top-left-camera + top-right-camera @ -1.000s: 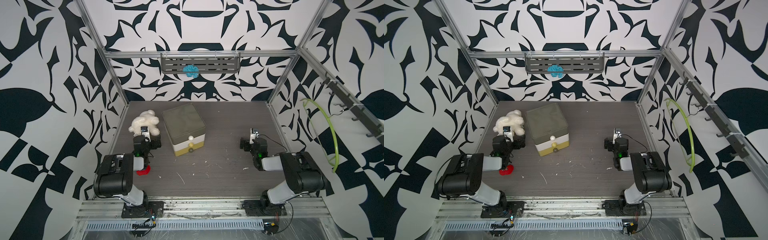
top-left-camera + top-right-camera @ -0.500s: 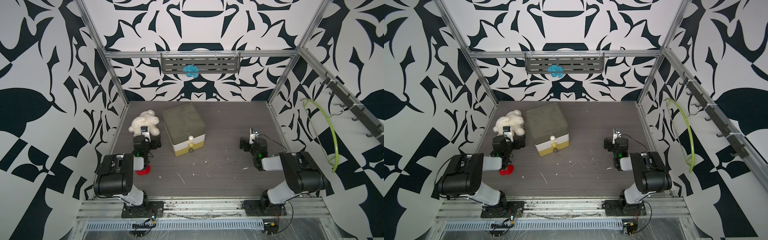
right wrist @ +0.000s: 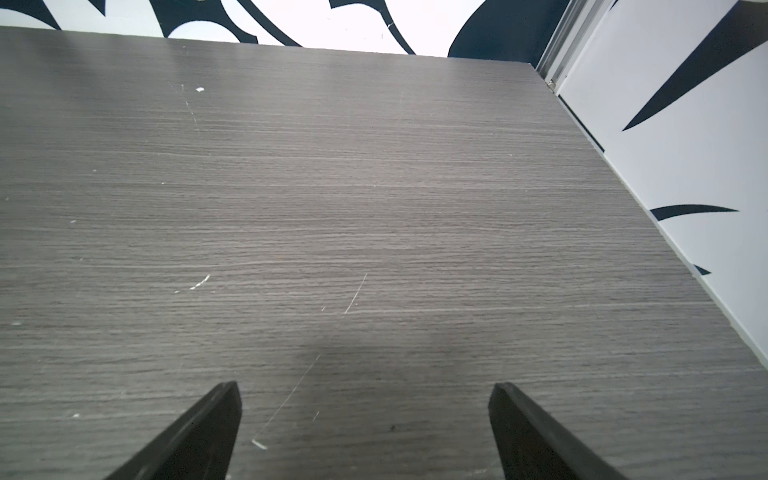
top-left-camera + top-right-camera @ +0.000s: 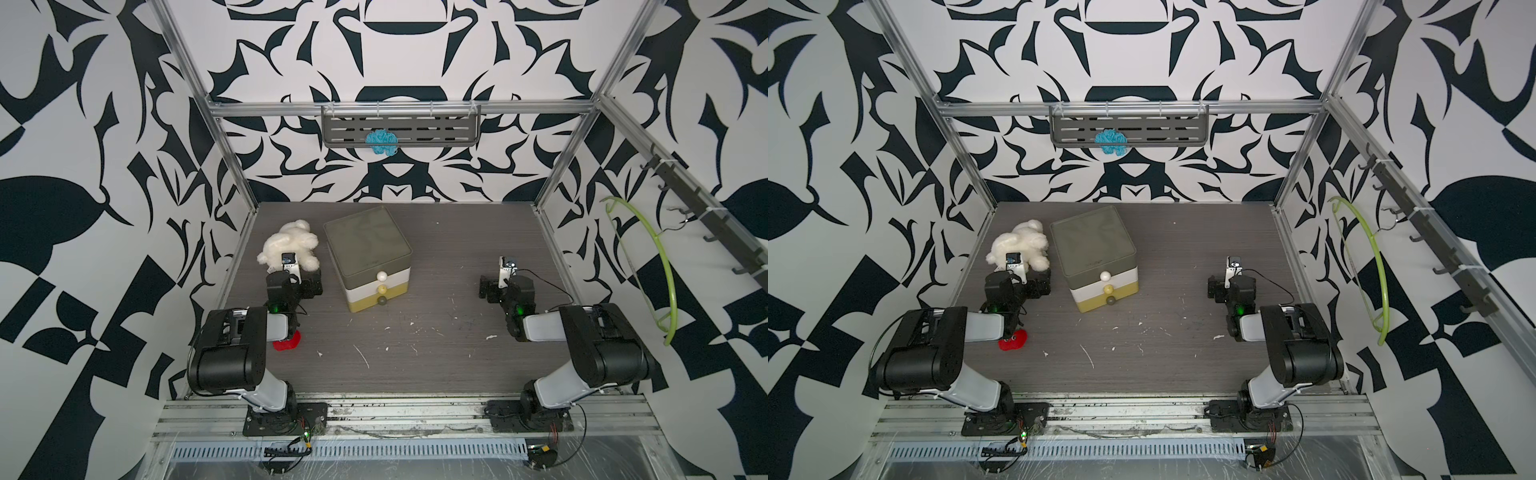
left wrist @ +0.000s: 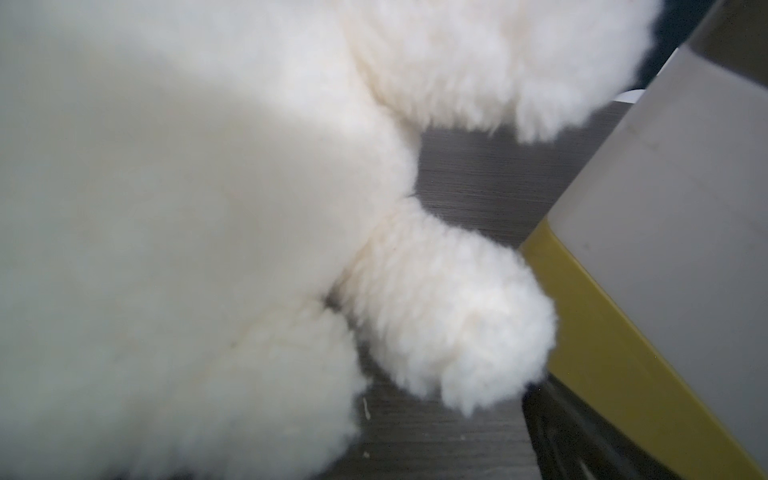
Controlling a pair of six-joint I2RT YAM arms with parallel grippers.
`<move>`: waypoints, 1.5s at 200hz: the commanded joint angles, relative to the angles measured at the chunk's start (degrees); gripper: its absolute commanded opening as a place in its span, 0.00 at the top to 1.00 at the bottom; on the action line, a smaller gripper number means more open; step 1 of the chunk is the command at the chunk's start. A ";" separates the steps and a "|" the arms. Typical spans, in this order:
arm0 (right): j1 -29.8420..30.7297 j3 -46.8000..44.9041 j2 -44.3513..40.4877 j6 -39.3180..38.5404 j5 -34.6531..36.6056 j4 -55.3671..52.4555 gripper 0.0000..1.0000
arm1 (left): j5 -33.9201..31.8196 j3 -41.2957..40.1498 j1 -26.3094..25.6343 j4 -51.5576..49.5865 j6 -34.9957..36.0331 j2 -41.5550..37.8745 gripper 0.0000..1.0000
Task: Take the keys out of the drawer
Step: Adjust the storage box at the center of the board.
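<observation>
Right fingers wide apart, nothing between them, only bare counter ahead. Left fingers wide apart too, with a white plush toy close up in front and a chest of drawers just beside one of them. No sight of the keys: all three drawers pushed in, well to the side of the right fingers. Behind the left fingers, partly under the arm, a red toy on the counter.

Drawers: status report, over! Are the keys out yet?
Both open: left hand by the white plush, right hand over the table. The drawer unit is fully shut, keys unseen. Nothing blocks the drawer fronts.
</observation>
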 commanded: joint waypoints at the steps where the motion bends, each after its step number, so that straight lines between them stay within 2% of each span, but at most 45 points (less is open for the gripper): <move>1: -0.11 3.09 -3.06 -0.17 -0.56 -3.57 0.01 | -2.58 -0.02 -0.09 -1.35 -0.37 -3.86 0.01; 20: -0.12 6.45 -6.19 0.68 0.73 -12.58 0.01 | -3.71 -1.31 0.43 -2.09 -1.49 -7.76 0.01; 32: -0.10 8.73 -8.09 2.04 1.56 -18.52 0.01 | -6.08 -0.92 0.53 -7.73 -2.98 -12.57 0.01; 59: -0.16 12.83 -12.31 7.93 1.52 -30.32 0.01 | -6.50 0.22 0.57 -18.28 -5.87 -24.17 0.01; 95: -0.11 21.33 -14.54 13.89 -2.43 -46.76 0.01 | -11.10 4.19 0.58 -36.53 -18.41 -37.27 0.01; 122: -0.15 25.85 -16.19 17.13 -7.16 -53.97 0.01 | -10.54 7.60 0.53 -47.85 -23.84 -42.67 0.01; 170: -0.03 33.57 -19.45 20.27 -15.29 -65.30 0.03 | -1.94 17.90 0.51 -62.03 -28.29 -42.85 0.01; 217: 0.20 40.90 -19.52 25.42 -24.05 -71.59 0.04 | 9.82 26.59 0.46 -67.27 -32.59 -39.20 0.01; 300: 4.29 55.19 -11.31 33.18 -37.21 -76.48 0.08 | 19.46 33.07 -0.09 -74.06 -39.89 -35.49 0.01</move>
